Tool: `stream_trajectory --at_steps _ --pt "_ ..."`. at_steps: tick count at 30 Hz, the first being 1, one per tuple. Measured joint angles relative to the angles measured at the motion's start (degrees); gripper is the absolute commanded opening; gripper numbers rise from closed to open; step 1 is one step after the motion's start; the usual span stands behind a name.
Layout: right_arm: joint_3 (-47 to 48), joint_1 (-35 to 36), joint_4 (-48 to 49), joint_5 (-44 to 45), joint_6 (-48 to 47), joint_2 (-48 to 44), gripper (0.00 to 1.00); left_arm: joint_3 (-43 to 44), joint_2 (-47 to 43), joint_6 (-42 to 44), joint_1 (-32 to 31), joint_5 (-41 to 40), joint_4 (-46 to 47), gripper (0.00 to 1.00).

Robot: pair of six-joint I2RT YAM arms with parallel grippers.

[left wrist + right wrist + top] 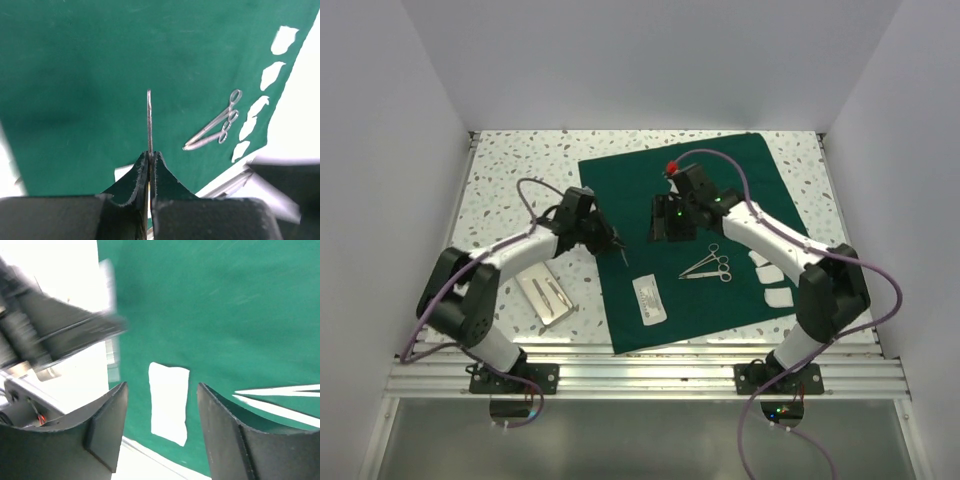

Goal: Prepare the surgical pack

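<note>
The surgical pack is a dark green cloth lying spread flat on the speckled table. My left gripper hangs over its left edge, shut on a thin metal instrument that sticks straight out past the fingertips. My right gripper hovers open above the middle of the cloth. Nothing is between its fingers; a white flat packet lies on the cloth below the gap. A pair of metal forceps rests on the cloth to the right of the packet.
A small metal tray holding two instruments lies on the table left of the cloth. Several white gauze pieces line the cloth's right edge. A red-tipped item shows behind the right wrist. White walls enclose three sides.
</note>
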Motion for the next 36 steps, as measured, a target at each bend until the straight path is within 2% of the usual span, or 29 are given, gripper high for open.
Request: stream_trajectory --at_steps 4,7,12,16,23,28,36 --pt "-0.13 -4.13 -1.55 2.69 -2.19 -5.86 0.63 -0.07 -11.82 4.61 0.81 -6.54 -8.9 0.0" --pt "-0.79 -4.46 -1.9 3.87 -3.56 -7.21 0.64 -2.38 -19.15 6.93 3.89 -10.82 -15.78 0.0" --pt "-5.01 -4.04 -2.19 4.07 -4.39 -7.21 0.64 -7.61 -25.4 9.07 9.94 -18.53 -29.7 0.0" --pt "-5.88 -4.07 -2.43 4.07 -4.72 -7.17 0.64 -8.11 -24.68 10.45 11.41 -22.27 -36.02 0.0" --pt "-8.0 -4.61 -2.34 4.09 -4.72 -8.83 0.64 -9.33 -18.1 11.91 12.09 -24.13 -37.68 0.01" --pt "-9.7 -5.68 -2.21 4.07 -4.7 -10.47 0.64 -11.19 -18.16 12.15 12.11 -24.11 -37.62 0.16" --pt "-11.41 -6.21 -1.86 4.07 -4.66 -10.54 0.64 -11.91 -18.58 13.66 12.39 -23.41 -36.76 0.22"
